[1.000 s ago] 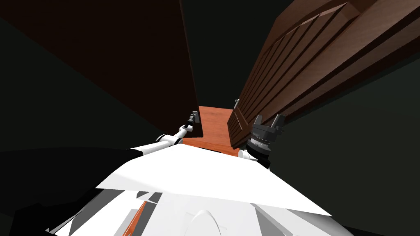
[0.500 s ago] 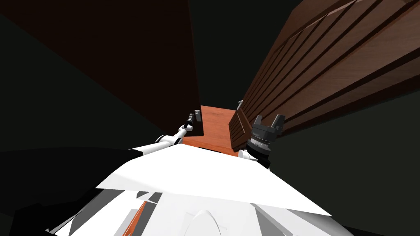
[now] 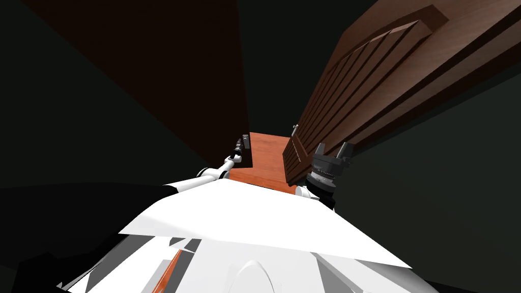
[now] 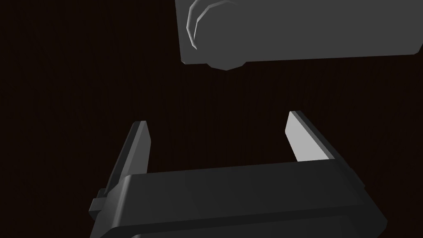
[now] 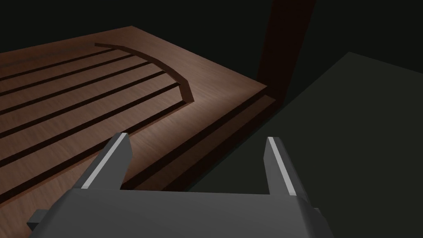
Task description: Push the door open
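A dark brown door leaf (image 3: 168, 66) rises on my left, in shadow. Near its free edge sits a grey handle plate (image 3: 245, 141). My left gripper (image 3: 238, 148) is right beside that plate. In the left wrist view the gripper (image 4: 219, 126) is open, facing the dark leaf (image 4: 82, 62) just short of the plate with its round knob (image 4: 289, 29). A second leaf, brown and grooved (image 3: 386, 76), slants away on my right, with a small grey handle (image 3: 294, 127) at its edge. My right gripper (image 3: 333, 148) stands open at this leaf's lower edge, fingers pointing along the grooved face (image 5: 103, 95).
A strip of orange floor (image 3: 264, 152) shows in the narrow gap between the two leaves. Dark grey walls (image 3: 447, 193) close in on both sides. A dark grey wall (image 5: 351, 124) also lies beside the grooved leaf in the right wrist view.
My head view has swayed a little. The dark leaf's edge and its plate have drifted slightly right. The grooved leaf looked larger half a second ago. Both grippers hold about the same places.
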